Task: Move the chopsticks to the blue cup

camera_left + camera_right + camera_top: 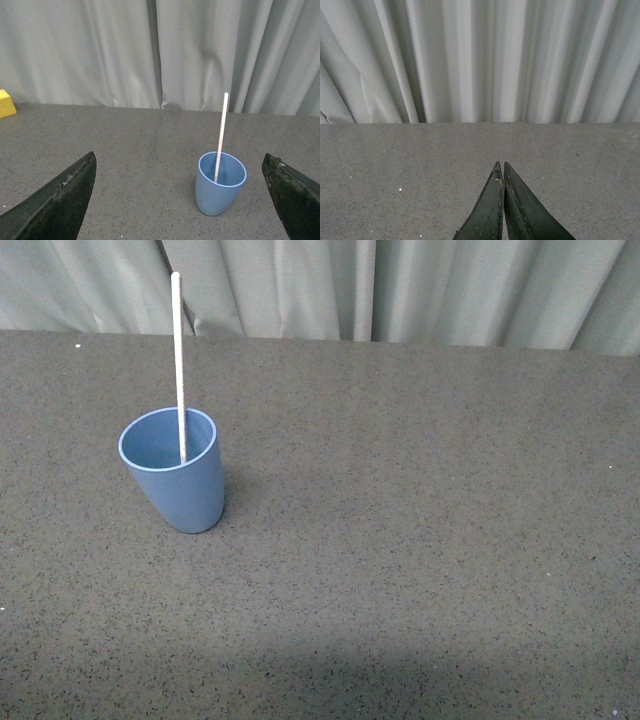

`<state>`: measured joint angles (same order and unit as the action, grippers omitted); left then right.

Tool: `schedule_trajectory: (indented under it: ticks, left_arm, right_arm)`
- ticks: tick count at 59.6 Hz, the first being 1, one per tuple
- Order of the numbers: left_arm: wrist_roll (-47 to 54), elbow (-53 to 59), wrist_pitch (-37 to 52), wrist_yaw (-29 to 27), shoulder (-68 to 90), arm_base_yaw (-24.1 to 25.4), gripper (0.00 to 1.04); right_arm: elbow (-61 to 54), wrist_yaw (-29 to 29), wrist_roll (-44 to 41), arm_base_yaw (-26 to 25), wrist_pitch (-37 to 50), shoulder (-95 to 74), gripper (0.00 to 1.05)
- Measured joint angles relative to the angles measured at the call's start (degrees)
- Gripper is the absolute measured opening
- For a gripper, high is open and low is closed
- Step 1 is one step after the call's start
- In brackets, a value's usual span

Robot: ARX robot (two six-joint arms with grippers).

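Observation:
The blue cup (177, 477) stands upright on the dark speckled table at the left of the front view. A pale cream chopstick (179, 360) rests inside it, nearly upright, leaning on the rim and sticking out well above. Neither arm shows in the front view. In the left wrist view the blue cup (219, 183) with the chopstick (221, 134) sits ahead, between the widely spread fingers of my open left gripper (181, 172), which holds nothing and stays short of the cup. My right gripper (500, 165) is shut on nothing above bare table.
Grey curtains (400, 285) hang along the table's far edge. A yellow block (6, 103) lies at the table's far edge in the left wrist view. The dark table (420, 540) stretches to the right of the cup.

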<state>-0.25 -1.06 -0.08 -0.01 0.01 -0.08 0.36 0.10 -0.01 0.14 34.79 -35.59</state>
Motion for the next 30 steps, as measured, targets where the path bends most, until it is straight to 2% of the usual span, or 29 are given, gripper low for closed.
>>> schedule_trajectory:
  ticks: [30]
  left_arm:
    - [0.00,0.00,0.00,0.00,0.00,0.00,0.98]
  right_arm:
    - [-0.11,-0.02,0.00,0.00,-14.97,15.89,0.01]
